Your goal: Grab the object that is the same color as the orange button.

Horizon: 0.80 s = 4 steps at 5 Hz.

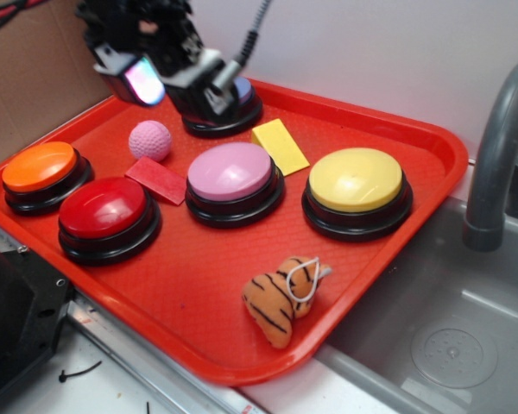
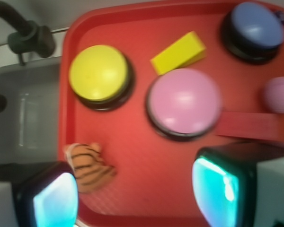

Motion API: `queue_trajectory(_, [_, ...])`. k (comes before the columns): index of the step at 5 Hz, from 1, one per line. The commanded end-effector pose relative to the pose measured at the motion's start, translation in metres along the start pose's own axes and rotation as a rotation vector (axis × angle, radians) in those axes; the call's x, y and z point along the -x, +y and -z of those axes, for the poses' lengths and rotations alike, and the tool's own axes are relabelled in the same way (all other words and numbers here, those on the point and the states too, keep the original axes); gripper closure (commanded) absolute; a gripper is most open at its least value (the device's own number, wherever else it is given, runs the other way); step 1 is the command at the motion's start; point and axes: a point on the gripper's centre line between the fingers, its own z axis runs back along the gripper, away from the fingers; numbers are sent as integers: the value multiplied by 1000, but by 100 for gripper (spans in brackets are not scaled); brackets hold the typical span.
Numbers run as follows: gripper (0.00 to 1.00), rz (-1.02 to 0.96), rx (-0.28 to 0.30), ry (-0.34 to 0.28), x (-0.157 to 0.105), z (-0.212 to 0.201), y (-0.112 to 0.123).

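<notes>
Right now it's the approach: the gripper [image 1: 168,78] hangs high over the back of the red tray [image 1: 432,142], fingers [image 2: 49,201] spread wide and empty. The tiger toy [image 1: 281,297] lies at the tray's front edge near the sink [image 1: 449,345], well apart from the orange button [image 1: 41,168]. Next comes crossing the tray and dropping down over the toy.

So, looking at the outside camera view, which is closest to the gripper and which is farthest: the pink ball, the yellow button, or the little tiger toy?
In the exterior view, from the gripper at the tray's back left:
1. Pink ball: nearest, just below the gripper.
2. Yellow button: farther off, to the right of the pink button.
3. Tiger toy: farthest, by the tray's front edge.
</notes>
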Motion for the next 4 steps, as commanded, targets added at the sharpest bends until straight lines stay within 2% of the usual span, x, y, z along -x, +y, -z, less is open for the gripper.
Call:
queue_trajectory(1, [0,54,61,48,7,30,-32])
queue_trajectory(3, [0,174,29,102,36,67,-61])
queue_trajectory(4, [0,179,-30,126,40,82,-59])
